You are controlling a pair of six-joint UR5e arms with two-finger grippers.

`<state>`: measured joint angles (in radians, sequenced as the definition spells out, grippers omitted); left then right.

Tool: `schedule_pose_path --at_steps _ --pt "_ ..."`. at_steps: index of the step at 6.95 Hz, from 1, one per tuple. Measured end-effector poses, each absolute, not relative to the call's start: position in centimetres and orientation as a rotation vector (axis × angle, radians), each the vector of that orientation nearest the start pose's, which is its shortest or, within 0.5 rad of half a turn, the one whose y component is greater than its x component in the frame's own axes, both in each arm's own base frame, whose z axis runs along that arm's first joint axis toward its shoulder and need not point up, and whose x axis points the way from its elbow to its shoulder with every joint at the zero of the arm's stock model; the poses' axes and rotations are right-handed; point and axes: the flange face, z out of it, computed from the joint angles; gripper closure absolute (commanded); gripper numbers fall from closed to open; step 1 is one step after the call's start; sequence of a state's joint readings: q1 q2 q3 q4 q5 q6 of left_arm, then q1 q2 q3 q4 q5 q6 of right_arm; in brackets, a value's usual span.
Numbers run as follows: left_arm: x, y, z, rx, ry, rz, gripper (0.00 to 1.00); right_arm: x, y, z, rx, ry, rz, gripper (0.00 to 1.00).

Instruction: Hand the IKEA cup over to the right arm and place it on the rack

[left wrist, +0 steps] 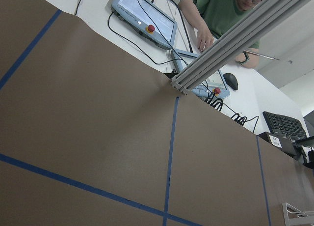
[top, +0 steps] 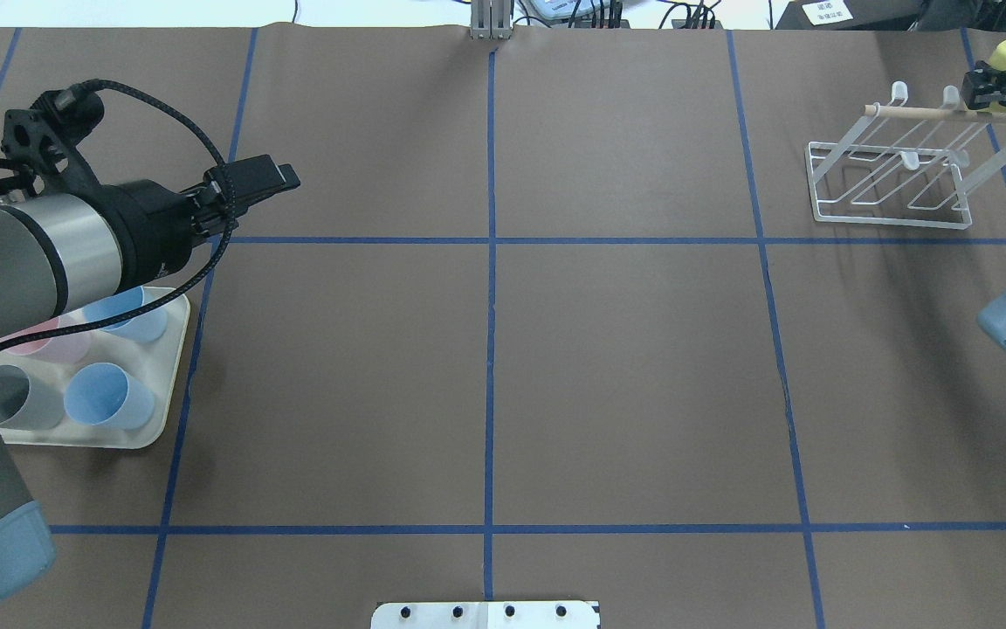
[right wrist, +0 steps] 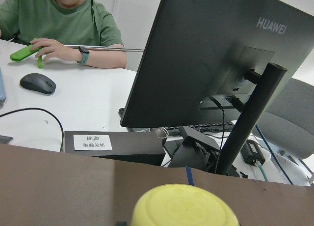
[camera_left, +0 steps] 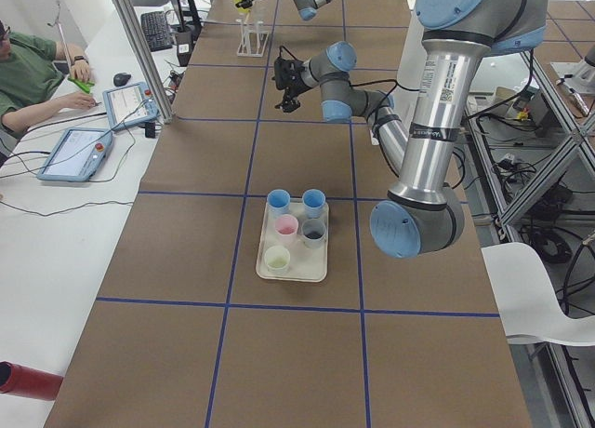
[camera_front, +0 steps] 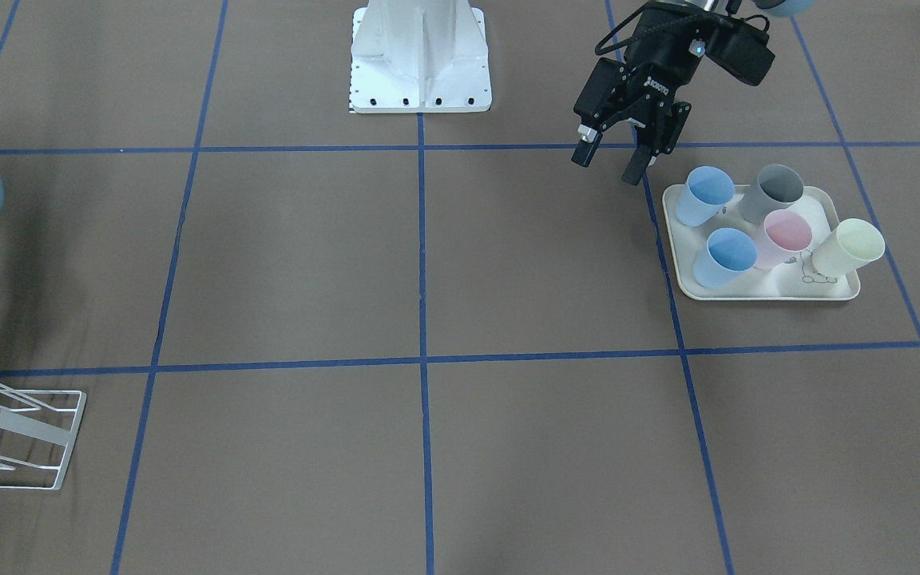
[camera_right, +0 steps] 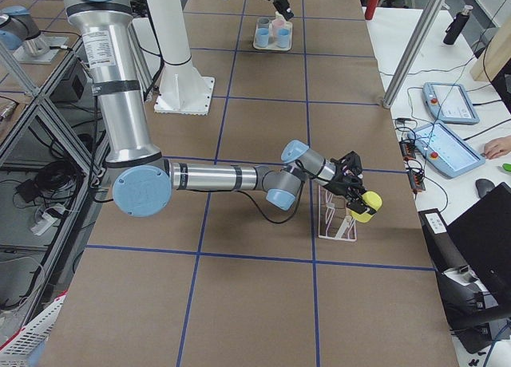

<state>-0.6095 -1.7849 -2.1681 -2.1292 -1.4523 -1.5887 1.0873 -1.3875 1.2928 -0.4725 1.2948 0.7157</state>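
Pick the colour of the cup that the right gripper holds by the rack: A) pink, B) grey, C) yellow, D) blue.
C: the right gripper is closed on a yellow cup next to the rack; the blue, pink and grey cups sit on the tray.

Overhead and front-facing cameras look steeply down from opposite sides, both showing tray and rack.

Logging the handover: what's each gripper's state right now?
Left gripper: open, empty.
Right gripper: shut on the yellow cup, at the rack.
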Motion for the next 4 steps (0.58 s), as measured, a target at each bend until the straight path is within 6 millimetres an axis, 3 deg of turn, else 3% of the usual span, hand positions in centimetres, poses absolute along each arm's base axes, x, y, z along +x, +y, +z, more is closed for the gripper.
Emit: schedule_pose_path --at_steps 1,3,4 --pt "30.95 -39.3 21.68 0.502 1.3 -0.606 0.0 -13.85 -60.81 58.7 0.967 -0.353 0.349 0.99" --pt "31.19 -39.42 21.95 0.499 1.295 -0.609 0.0 -13.95 -60.94 58.9 0.963 -0.351 0.348 0.01" --pt "31.25 -39.44 22.0 0.497 1.295 -0.609 0.0 -13.97 -60.97 58.9 0.962 -0.351 0.348 0.0"
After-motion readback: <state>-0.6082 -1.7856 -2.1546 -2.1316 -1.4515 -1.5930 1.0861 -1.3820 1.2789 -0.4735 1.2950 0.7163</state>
